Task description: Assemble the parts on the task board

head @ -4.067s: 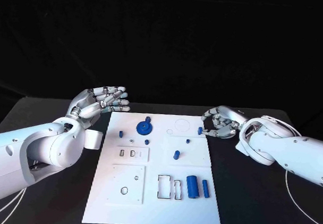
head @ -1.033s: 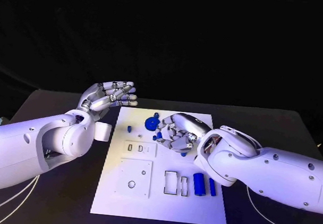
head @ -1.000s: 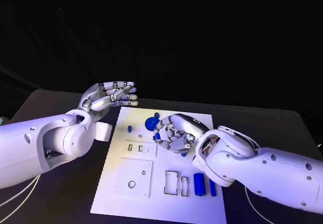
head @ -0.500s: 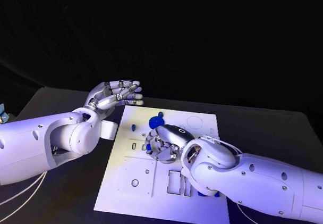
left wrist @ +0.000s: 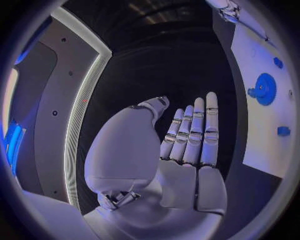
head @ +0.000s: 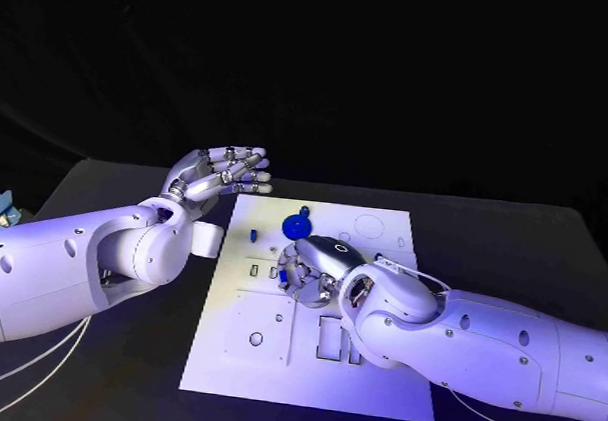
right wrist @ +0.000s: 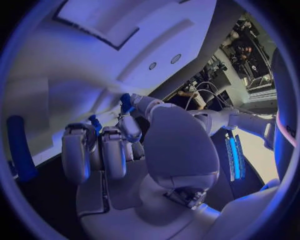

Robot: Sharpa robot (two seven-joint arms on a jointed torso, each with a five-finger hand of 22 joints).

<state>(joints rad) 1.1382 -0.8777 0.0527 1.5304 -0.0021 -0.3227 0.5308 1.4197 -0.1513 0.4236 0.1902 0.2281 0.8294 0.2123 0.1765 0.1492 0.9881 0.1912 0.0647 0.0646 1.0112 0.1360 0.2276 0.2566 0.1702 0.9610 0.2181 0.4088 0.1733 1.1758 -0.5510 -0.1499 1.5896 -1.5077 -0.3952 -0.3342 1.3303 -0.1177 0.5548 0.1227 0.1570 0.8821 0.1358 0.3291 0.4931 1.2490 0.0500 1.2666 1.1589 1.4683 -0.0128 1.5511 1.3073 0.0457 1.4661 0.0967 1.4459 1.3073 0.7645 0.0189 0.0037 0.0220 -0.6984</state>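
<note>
Nearest you, the right hand (head: 313, 269) hovers low over the middle of the white task board (head: 375, 378), fingers curled around a small blue part (right wrist: 125, 102) pinched at its fingertips (right wrist: 128, 127), with a long blue part (right wrist: 19, 146) lying on the board just beside it. Just past that hand, a blue gear (head: 296, 227) stands on the board's far end. Farther off, beside the board's far corner, your left hand (head: 221, 174) is raised with fingers straight, side by side, holding nothing.
</note>
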